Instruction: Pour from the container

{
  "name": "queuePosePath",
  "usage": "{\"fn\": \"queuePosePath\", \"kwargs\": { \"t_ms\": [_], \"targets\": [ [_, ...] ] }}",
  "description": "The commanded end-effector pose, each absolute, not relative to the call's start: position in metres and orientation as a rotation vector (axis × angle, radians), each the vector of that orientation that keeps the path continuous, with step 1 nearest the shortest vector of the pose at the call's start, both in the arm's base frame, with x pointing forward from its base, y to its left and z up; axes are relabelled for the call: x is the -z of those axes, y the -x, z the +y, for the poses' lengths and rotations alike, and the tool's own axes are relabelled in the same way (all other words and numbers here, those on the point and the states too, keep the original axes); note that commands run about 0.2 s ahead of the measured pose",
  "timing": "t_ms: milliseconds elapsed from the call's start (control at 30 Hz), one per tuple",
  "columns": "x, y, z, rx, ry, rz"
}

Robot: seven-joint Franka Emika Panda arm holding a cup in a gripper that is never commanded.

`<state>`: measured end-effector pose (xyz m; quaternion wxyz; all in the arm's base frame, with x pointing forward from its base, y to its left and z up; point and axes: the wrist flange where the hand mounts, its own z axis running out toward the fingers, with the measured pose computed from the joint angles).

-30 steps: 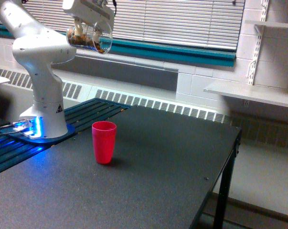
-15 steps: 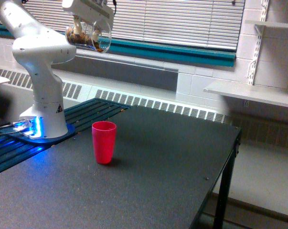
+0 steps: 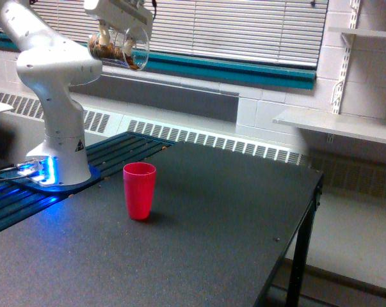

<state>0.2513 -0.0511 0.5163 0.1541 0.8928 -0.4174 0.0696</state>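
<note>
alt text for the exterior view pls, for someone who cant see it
A white robot arm's gripper holds a clear jar tipped on its side, with brownish contents inside, high above a dark table. An upright red cup stands on the table well below it. Window blinds and a radiator grille run behind.

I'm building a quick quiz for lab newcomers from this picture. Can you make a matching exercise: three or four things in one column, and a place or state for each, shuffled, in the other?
Things:
1. clear jar
2. red cup
3. robot base
4. shelf

Places or states:
A. fixed to the wall at the exterior view's right
B. held tilted, high in the gripper
C. glowing blue at the table's far left
D. upright on the black table

Pairs: 1-B, 2-D, 3-C, 4-A
</note>
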Motion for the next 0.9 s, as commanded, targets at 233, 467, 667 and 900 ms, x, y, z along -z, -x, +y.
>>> {"fn": "queuePosePath", "kwargs": {
  "t_ms": [233,467,667,900],
  "targets": [
    [-0.515,-0.262,-0.056,-0.169,-2.573,-1.157],
    [-0.518,-0.264,-0.056,-0.151,-2.564,-1.147],
    [-0.522,-0.26,-0.053,-0.14,-2.552,-1.153],
    [-0.528,-0.252,-0.047,-0.134,-2.536,-1.163]
  ]
}}
